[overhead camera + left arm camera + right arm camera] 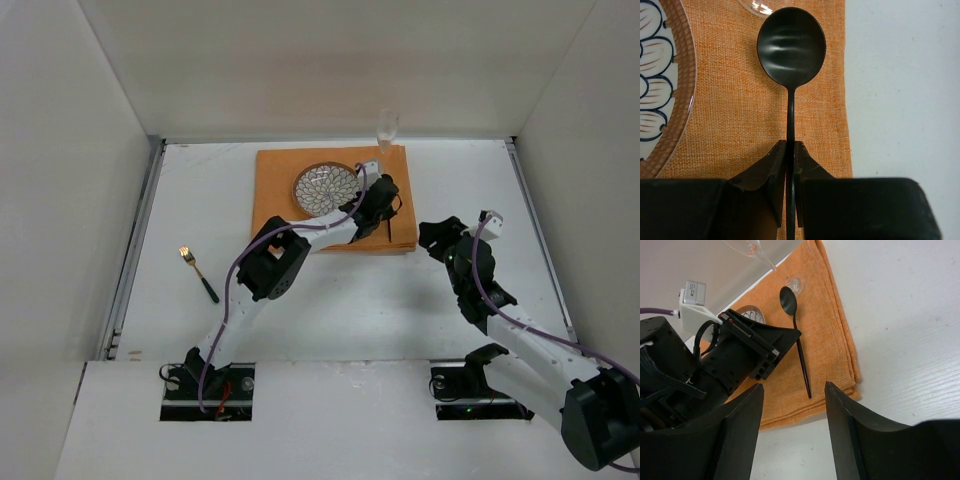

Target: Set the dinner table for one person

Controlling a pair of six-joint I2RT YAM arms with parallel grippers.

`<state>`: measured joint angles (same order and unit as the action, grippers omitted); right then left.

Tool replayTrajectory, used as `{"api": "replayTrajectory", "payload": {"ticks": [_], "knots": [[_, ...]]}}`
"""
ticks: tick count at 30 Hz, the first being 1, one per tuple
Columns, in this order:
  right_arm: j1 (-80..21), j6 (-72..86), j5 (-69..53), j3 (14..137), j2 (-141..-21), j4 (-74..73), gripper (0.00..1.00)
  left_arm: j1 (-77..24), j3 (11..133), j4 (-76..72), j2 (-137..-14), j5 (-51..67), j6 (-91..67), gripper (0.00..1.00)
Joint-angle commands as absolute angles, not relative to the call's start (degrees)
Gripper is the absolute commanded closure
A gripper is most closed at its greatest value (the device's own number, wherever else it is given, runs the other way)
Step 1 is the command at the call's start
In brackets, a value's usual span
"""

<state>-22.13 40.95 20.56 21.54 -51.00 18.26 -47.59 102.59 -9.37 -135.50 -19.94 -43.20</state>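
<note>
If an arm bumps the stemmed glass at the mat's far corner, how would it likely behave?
The stemmed glass is tall on a thin stem and small foot, so a bump would probably tip it rather than slide it. The foot rests on the woven orange mat, which likely adds drag. It looks thin and clear, so probably fragile.

Patterned plate (660, 85) cut off by the left wrist view's left edge, wine glass (760, 6) foot clipped at its top edge, spoon (791, 47) handle's end visible past the left gripper (790, 150) fingers, fork (199, 274) tines too small to make out from above.
</note>
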Motion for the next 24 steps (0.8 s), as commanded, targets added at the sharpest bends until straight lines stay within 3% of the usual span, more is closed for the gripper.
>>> {"api": "replayTrajectory", "payload": {"ticks": [1, 6, 10, 20, 24], "knots": [[-22.0, 41.4, 20.0, 22.0, -50.5, 21.2, 0.42, -47.3, 104.2, -10.5, -134.6, -21.2, -44.6, 0.97], [-22.3, 41.4, 20.0, 21.9, -50.5, 21.6, 0.42, -47.2, 102.8, -10.9, -134.4, -21.3, -45.1, 0.93], [-22.3, 41.4, 20.6, 22.1, -51.0, 21.6, 0.41, -47.5, 101.3, -11.2, -132.5, -22.1, -45.0, 0.83], [-22.2, 41.4, 21.2, 21.3, -48.1, 21.3, 0.41, -48.2, 96.3, -11.7, -126.9, -23.6, -44.1, 0.80], [-22.3, 41.6, 20.8, 21.4, -48.4, 21.4, 0.48, -49.1, 89.0, -16.5, -119.2, -25.1, -40.8, 0.72]]}}
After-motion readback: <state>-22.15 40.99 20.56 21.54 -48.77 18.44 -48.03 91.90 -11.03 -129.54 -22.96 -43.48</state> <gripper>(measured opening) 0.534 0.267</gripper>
